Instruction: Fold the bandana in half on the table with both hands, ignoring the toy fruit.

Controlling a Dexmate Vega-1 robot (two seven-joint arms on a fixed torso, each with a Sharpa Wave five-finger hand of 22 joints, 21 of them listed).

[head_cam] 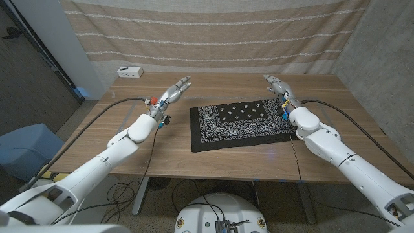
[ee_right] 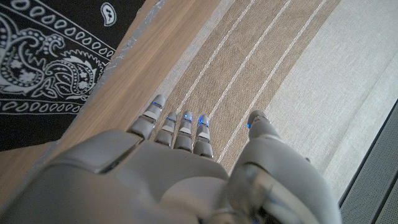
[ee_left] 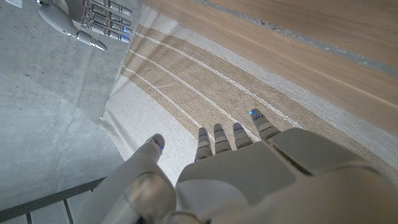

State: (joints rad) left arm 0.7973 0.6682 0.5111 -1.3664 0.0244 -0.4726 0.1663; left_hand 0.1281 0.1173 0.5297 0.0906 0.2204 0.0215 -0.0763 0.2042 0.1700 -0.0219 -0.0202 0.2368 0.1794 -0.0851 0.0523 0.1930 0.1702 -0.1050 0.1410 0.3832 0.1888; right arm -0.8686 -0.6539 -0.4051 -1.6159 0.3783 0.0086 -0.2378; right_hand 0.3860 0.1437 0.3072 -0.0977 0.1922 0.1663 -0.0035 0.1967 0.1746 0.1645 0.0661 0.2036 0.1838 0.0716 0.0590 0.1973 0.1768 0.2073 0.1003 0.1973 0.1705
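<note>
Folded bandana [head_cam: 240, 123] on table [head_cam: 162, 155]; left robot hand [head_cam: 176, 90], right robot hand [head_cam: 277, 86] empty beside it

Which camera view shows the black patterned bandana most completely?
The head view: the whole black cloth bandana with white paisley print lies rectangular on the wooden table. The right wrist view shows one corner portion. In the left wrist view I see striped curtain and table instead.

Wooden table [head_cam: 155, 155]: black bandana [head_cam: 239, 123] folded, small white box [head_cam: 130, 72] far-left corner.

Bare table [head_cam: 155, 152] surrounds the bandana [head_cam: 239, 123]; white box [head_cam: 130, 72] sits far off.
</note>
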